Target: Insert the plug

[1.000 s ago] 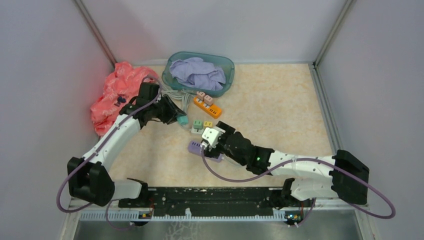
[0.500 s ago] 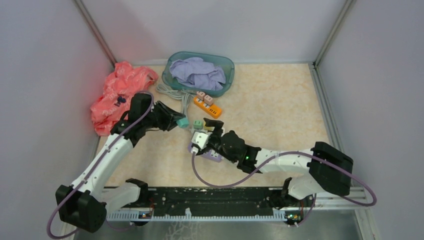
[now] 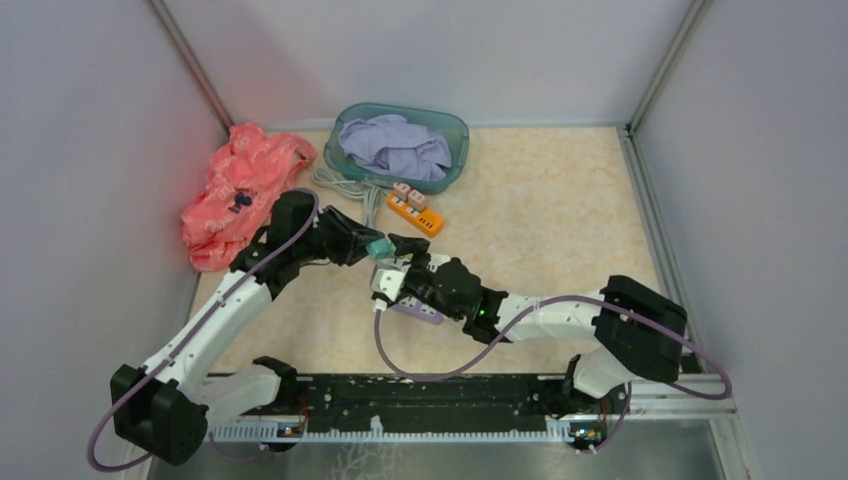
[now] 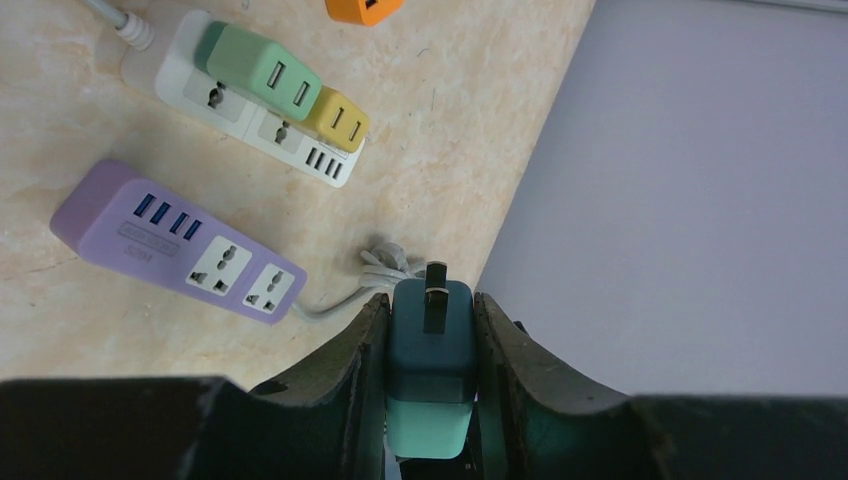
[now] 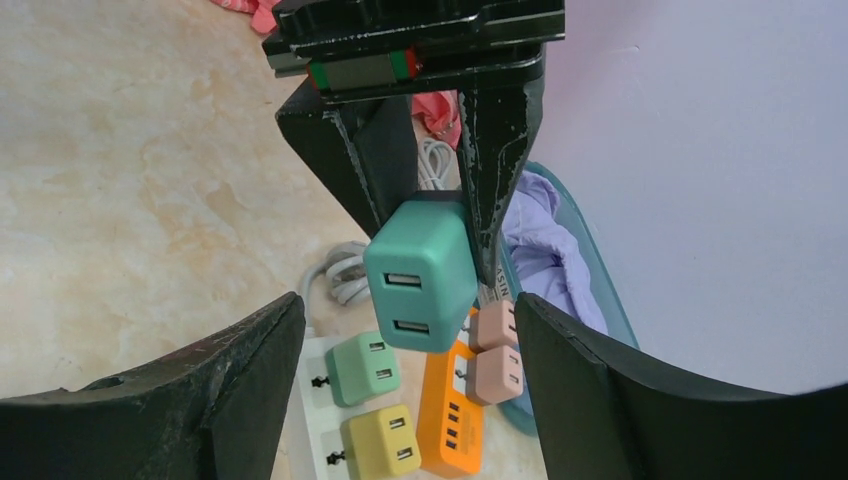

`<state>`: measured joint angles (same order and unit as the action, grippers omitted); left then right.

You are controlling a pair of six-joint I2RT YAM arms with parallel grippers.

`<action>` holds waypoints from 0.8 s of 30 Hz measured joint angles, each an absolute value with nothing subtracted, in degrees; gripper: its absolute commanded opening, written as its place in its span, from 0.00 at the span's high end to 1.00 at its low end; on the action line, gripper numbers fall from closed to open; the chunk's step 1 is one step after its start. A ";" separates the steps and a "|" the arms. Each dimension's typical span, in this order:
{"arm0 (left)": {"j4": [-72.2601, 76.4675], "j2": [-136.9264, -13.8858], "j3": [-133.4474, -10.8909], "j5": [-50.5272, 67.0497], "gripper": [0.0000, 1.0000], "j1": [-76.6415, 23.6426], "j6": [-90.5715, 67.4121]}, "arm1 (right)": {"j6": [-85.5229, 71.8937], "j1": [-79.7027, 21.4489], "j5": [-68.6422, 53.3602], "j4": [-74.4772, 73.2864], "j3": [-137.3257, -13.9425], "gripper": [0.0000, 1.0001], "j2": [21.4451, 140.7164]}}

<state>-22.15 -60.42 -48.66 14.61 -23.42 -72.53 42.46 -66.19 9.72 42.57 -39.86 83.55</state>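
Two arms hang close together over the tabletop beside the purple strip. The left gripper is clamped on the teal plug, holding it up off the surface. The right gripper is spread wide and empty, with one finger on either side of the plug. This looks like a handover or re-grip ahead of insertion. Next, the right jaws would need to close squarely on the plug's body, or else its prong must be lined up with one of that strip's free sockets.

Cloth in basket, garment left of it, cable before it.
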 measured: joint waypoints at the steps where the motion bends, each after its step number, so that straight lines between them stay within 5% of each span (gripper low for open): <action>1: -22.06 -60.45 -48.56 14.66 1.00 -23.66 -72.73 | 42.50 -66.19 9.56 42.83 -39.86 0.28 83.72; 21: -17.74 -60.53 -44.86 15.73 1.00 -24.67 -77.54 | 45.84 -66.19 13.30 47.16 -39.86 0.69 87.53; 24: -17.04 -60.53 -44.51 15.70 0.93 -24.67 -78.46 | 46.89 -66.19 13.80 47.20 -39.83 0.80 87.53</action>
<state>-17.04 -60.53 -44.51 15.70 -24.67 -78.46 46.89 -66.19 13.80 47.20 -39.83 87.53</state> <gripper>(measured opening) 0.386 0.347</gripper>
